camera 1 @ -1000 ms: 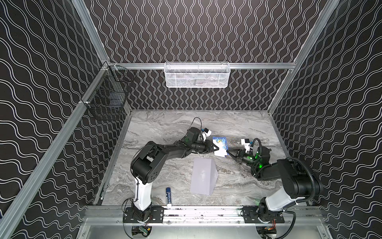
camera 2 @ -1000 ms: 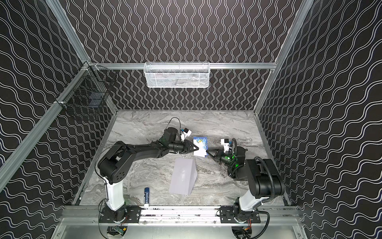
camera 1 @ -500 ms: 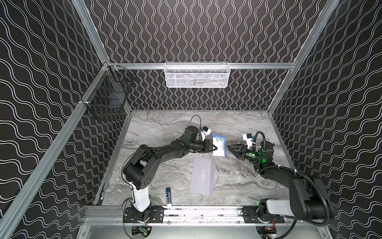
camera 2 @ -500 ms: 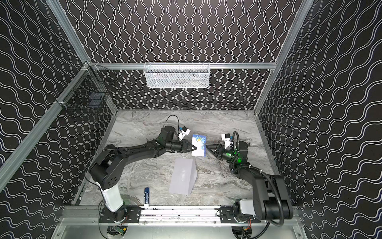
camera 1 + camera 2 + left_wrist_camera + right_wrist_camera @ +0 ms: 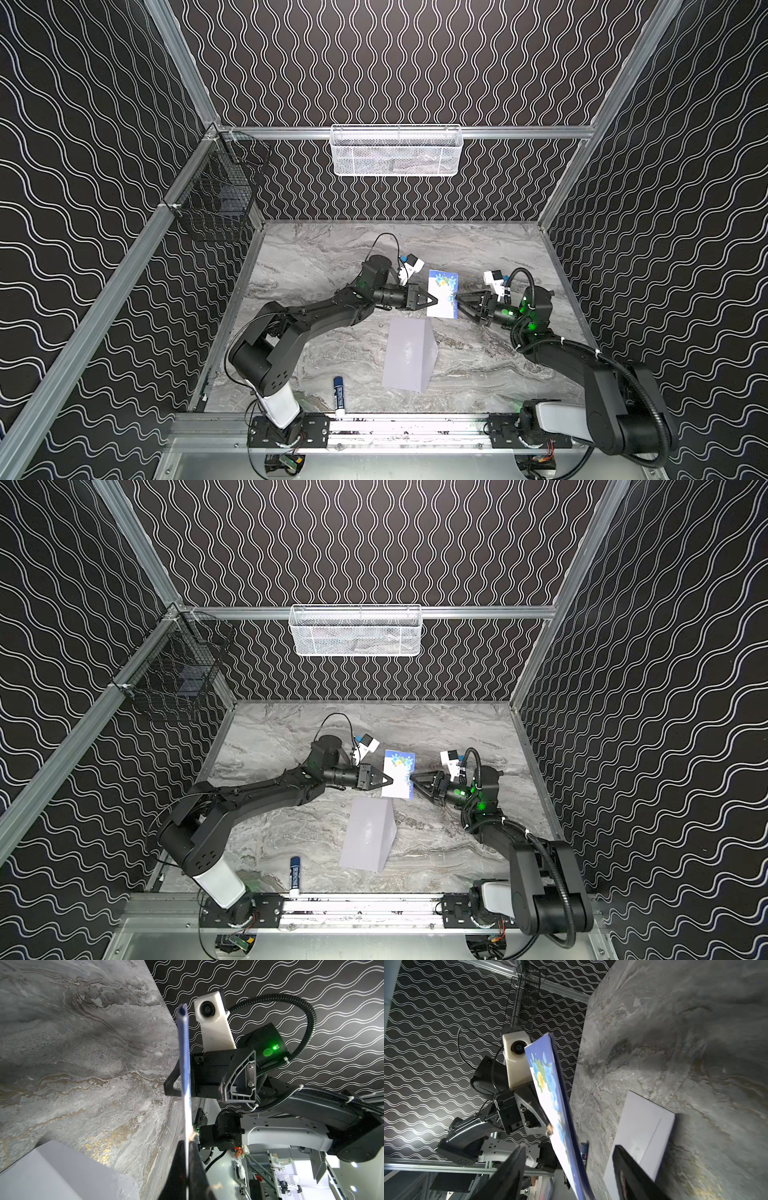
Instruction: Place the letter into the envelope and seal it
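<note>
Taking the back wall as 12 o'clock in both top views, the letter (image 5: 444, 295) is held roughly level in the air above the table (image 5: 324, 257), a little toward 2 o'clock from the table's centre. Its printed face with the blue border and flowers is turned upward.

The left end effector (image 5: 432, 300) comes at it from 9 o'clock and is clamped tight on the sheet's near edge. The left wrist view shows the paper edge-on (image 5: 185, 1084), running straight down into the pinched fingers (image 5: 195, 1169).

The right end effector (image 5: 459, 301) faces it from 3 o'clock with its jaws spread wide, one finger on each side of the sheet's opposite edge. In the right wrist view the letter (image 5: 550, 1105) passes between the two fingers (image 5: 512, 1167) with a clear gap on both sides, so this one holds nothing.

The envelope (image 5: 409, 353) lies on the table at about 7 o'clock from the letter, apart from it and from both arms. Its triangular flap points toward 3 o'clock; I cannot tell whether the flap lies flat or is raised.

A blue glue stick (image 5: 338, 392) lies at 8 o'clock from the envelope, near the front rail
</note>
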Tool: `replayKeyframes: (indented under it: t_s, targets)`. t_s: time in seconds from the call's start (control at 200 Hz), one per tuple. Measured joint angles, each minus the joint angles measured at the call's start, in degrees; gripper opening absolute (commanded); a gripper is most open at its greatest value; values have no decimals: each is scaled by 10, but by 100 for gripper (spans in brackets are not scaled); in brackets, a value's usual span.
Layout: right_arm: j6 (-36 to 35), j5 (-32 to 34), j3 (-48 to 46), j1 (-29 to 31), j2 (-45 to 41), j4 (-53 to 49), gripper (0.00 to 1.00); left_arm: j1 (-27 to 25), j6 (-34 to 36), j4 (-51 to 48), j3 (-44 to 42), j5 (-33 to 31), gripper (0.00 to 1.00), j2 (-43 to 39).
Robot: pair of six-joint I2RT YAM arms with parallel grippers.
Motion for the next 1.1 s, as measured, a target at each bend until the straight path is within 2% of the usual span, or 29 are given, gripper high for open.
replayKeyframes:
  t_s: [0.25,0.42,0.52,0.636,0.776,0.941,1.101]
  targets:
    - [105,-8,1,19,45,160,30,-4,-13,18,-7,4,0,-11]
    - [132,-8,1,22,48,201,11,-5,-13,21,-7,4,0,-20]
    - [134,-8,1,22,39,200,4,-5,-13,22,-10,4,0,-23]
    - [127,-5,1,24,23,182,0,-5,-11,21,-14,3,20,-29]
    - [80,10,1,25,-30,94,0,-4,7,-10,-32,-11,44,-56]
    - [-55,75,25,54,-144,-165,0,6,66,-98,-65,-62,67,-114]
    - [-94,151,-2,112,-206,-313,0,18,104,-177,-115,-125,74,-157]
